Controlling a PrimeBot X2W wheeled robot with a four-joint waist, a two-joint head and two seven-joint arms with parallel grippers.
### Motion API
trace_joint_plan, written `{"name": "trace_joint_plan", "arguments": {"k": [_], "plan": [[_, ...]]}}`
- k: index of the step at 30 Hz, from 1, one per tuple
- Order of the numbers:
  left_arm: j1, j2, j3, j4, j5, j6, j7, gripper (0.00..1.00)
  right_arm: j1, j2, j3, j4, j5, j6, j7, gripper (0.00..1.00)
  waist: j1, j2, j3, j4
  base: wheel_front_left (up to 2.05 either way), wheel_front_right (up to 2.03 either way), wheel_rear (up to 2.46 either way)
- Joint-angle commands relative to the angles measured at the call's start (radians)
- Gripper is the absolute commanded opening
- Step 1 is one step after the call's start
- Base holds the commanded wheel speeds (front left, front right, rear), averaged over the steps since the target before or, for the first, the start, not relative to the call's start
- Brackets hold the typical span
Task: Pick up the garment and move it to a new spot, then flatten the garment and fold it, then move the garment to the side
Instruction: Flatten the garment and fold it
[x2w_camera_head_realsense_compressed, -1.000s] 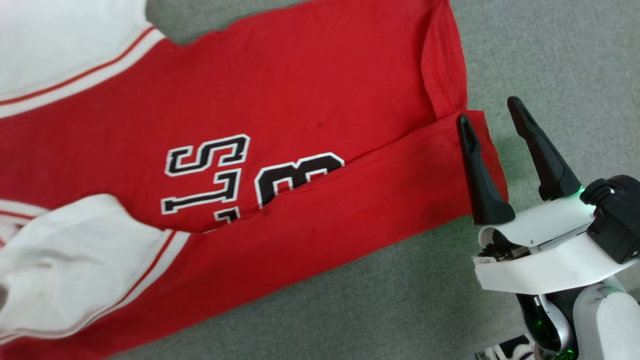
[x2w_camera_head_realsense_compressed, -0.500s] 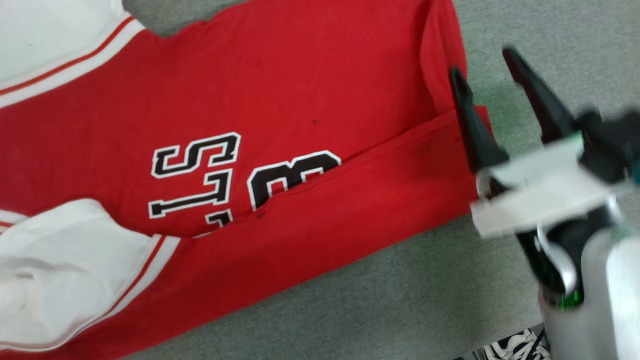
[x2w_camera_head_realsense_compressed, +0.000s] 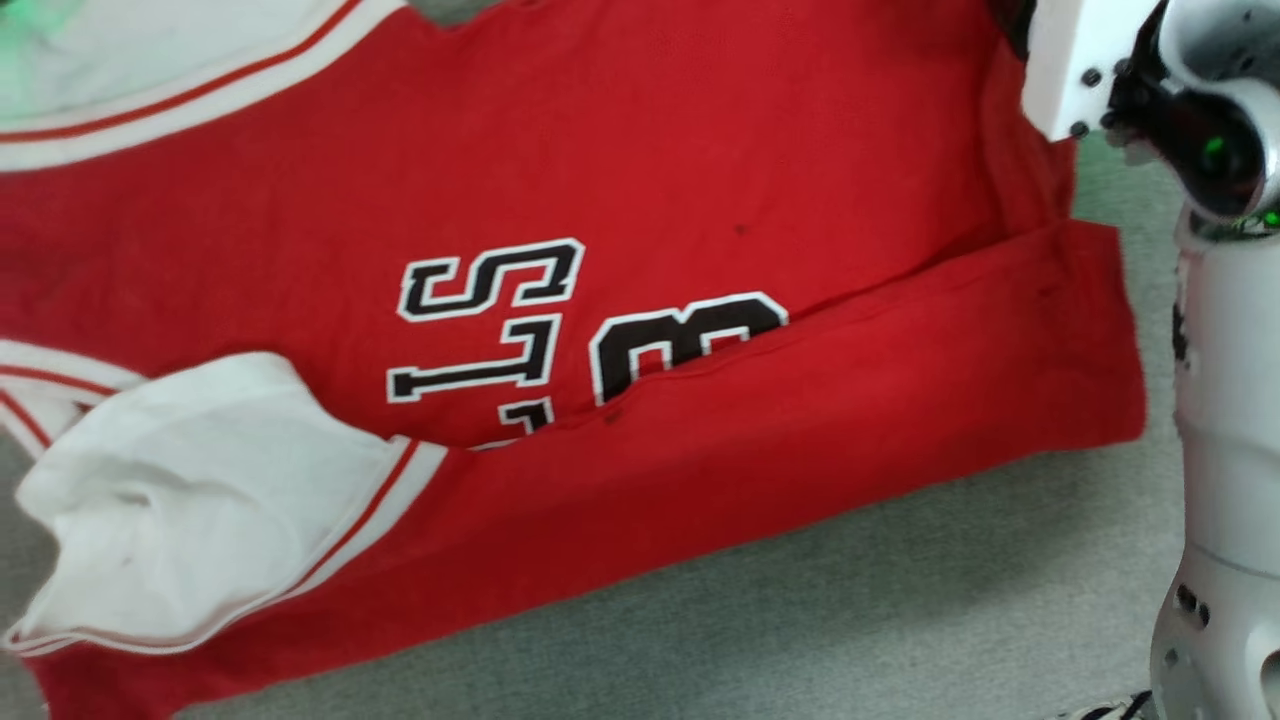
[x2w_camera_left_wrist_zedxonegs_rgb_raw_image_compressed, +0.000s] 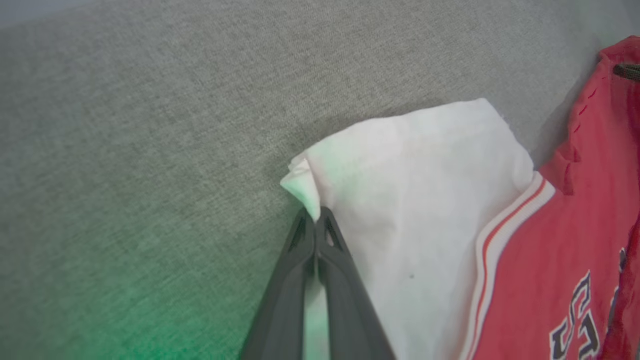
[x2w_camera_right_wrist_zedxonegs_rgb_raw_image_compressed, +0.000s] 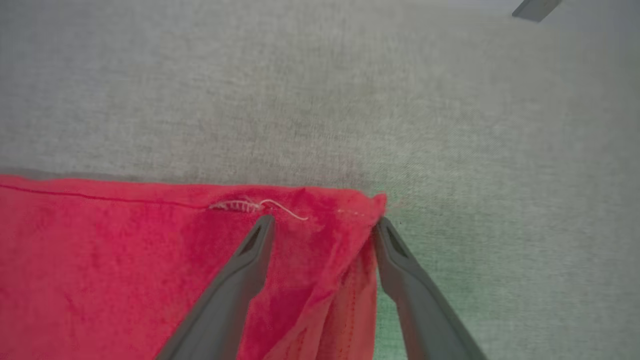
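Garment: soft red knit, white sleeves, red-stripe trim, lying mostly flat on grey woven surface, near side folded over. Print: black block letters, white outline, "LS" legible, digit half hidden by fold. Left claw pressed together, pinching white sleeve corner. Right claw spread, straddling red hem corner beside loose white thread.

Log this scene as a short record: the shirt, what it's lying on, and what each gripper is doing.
garment: red fabric T-shirt with white short sleeves and dark block print, spread out, lower edge folded over part of the print
surface: grey woven cloth
left gripper: jaws shut on a white sleeve corner
right gripper: jaws open, straddling a red hem corner
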Motion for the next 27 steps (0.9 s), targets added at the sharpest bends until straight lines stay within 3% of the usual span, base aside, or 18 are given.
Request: {"name": "trace_joint_plan", "arguments": {"k": [1, 5, 10, 11, 12, 13, 22, 27], "plan": [[0.018, -0.005, -0.029, 0.001, 0.0, -0.001, 0.007, 0.0, -0.019, 0.001, -0.021, 0.019, 0.016, -0.002, 0.046, 1.0, 0.0, -0.0001, 0.014, 0.025, 0.0, 0.0, 0.0], [0.003, -0.011, -0.051, -0.011, -0.005, 0.0, -0.005, 0.0, -0.031, 0.002, -0.029, 0.058, 0.007, -0.001, 0.146, 1.0, 0.0, -0.0001, 0.021, 0.037, 0.0, 0.0, 0.0], [-0.015, -0.018, -0.078, -0.024, -0.008, 0.0, -0.031, 0.0, -0.01, 0.004, -0.018, 0.097, 0.0, -0.001, 0.165, 0.97, 0.0, -0.0001, 0.023, 0.042, 0.0, 0.0, 0.0], [-0.017, -0.022, -0.081, -0.026, -0.006, 0.0, -0.043, 0.0, -0.007, 0.005, -0.006, 0.099, 0.003, -0.001, 0.162, 0.48, 0.0, -0.0001, 0.021, 0.044, 0.0, 0.0, 0.0], [-0.02, -0.027, -0.082, -0.026, -0.012, 0.0, -0.056, 0.0, -0.006, 0.002, 0.002, 0.097, 0.007, -0.001, 0.149, 0.38, 0.0, -0.0001, 0.018, 0.046, 0.0, 0.0, 0.0], [-0.021, -0.034, -0.083, -0.028, -0.017, 0.0, -0.073, 0.0, -0.006, -0.004, 0.009, 0.092, 0.01, -0.001, 0.132, 0.0, 0.0, -0.0001, 0.012, 0.05, 0.0, 0.0, 0.0], [0.018, -0.075, -0.052, -0.081, -0.101, -0.001, -0.278, 0.0, 0.043, -0.096, 0.014, 0.016, 0.071, -0.001, 0.012, 0.0, 0.0, -0.0001, -0.122, 0.133, 0.0, 0.0, 0.0], [0.101, -0.04, -0.028, -0.205, -0.165, -0.001, -0.355, 0.0, 0.151, -0.154, 0.03, -0.087, 0.163, -0.001, -0.02, 0.0, 0.0, -0.0001, -0.204, 0.18, 0.0, 0.0, 0.0]]}}
